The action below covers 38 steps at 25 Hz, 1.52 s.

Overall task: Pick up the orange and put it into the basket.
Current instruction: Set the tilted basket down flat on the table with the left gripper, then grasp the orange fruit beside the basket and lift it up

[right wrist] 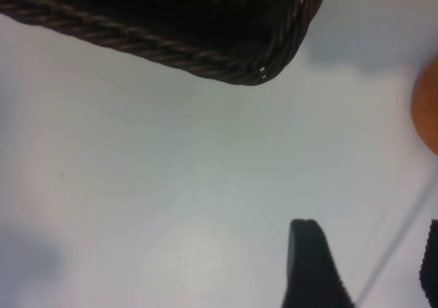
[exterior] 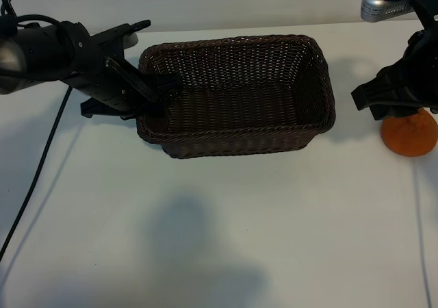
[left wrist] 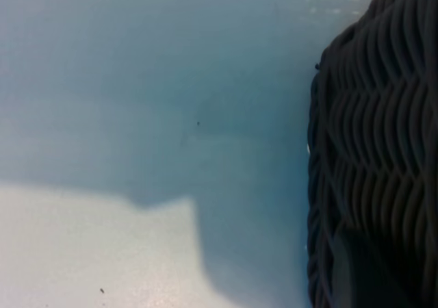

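The orange [exterior: 409, 135] is partly hidden: its upper part is covered by the right gripper [exterior: 383, 101], and it lies on the table [exterior: 219, 233] near the right edge of the exterior view, apart from the basket [exterior: 239, 96]. In the right wrist view only a sliver of the orange [right wrist: 428, 113] is seen at the frame's edge, and one dark fingertip [right wrist: 311, 263] is cut off by the border; the jaws are held spread with nothing between them. The basket's braided rim [right wrist: 226, 65] is shown only at one corner there.

The left gripper [exterior: 161, 89] is seen at the basket's left end, its fingers narrowly parted at the rim; whether the rim is pinched cannot be told, as dark fingers merge with dark wicker. In the left wrist view only the woven wall [left wrist: 376, 150], bare table [left wrist: 137, 116] and a dark fingertip are shown.

A black cable [exterior: 34, 178] is trailed across the table at left, and a silver fixture [exterior: 387, 5] is cut off at top right. A broad shadow [exterior: 198, 253] lies on the table in front of the basket.
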Each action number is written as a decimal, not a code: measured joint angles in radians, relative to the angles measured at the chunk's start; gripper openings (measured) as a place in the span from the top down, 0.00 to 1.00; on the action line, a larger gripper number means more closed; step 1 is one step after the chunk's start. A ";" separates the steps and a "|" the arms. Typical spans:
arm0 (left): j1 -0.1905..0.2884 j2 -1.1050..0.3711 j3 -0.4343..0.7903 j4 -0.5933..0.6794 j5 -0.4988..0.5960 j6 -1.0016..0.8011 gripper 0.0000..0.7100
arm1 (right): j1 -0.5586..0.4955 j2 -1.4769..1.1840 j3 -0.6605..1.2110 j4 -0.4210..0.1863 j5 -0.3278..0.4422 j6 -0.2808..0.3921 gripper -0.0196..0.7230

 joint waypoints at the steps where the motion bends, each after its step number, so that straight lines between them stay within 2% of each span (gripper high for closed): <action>1: 0.000 0.000 0.000 0.000 0.002 -0.001 0.79 | 0.000 0.000 0.000 0.000 0.001 0.000 0.44; 4: 0.000 0.000 0.000 0.000 0.010 -0.001 0.78 | 0.000 0.000 0.000 0.000 0.001 0.000 0.44; 6: 0.000 0.000 0.000 -0.003 0.012 -0.001 0.70 | 0.000 0.000 0.000 0.000 0.001 0.001 0.44; 8: 0.000 -0.001 0.000 -0.006 0.012 -0.001 0.54 | 0.000 0.000 0.000 0.000 0.001 0.001 0.44; 12: 0.000 -0.012 0.000 -0.008 0.014 -0.001 0.15 | 0.000 0.000 0.000 0.000 0.001 0.001 0.44; 13: 0.000 -0.020 0.000 -0.008 0.014 -0.001 0.08 | 0.000 0.000 0.000 0.000 0.002 0.001 0.44; 15: 0.000 -0.039 0.000 -0.010 0.016 -0.002 0.02 | 0.000 0.000 0.000 0.000 0.002 0.000 0.44; 22: 0.012 -0.105 0.000 -0.007 0.082 -0.002 0.03 | 0.000 0.000 0.000 0.000 0.002 0.000 0.44; 28: 0.019 -0.180 0.000 0.067 0.170 -0.002 0.04 | 0.000 0.000 0.000 0.000 0.002 0.000 0.44; 38: 0.021 -0.283 -0.006 0.165 0.227 -0.024 0.06 | 0.000 0.000 0.000 0.000 0.002 0.000 0.44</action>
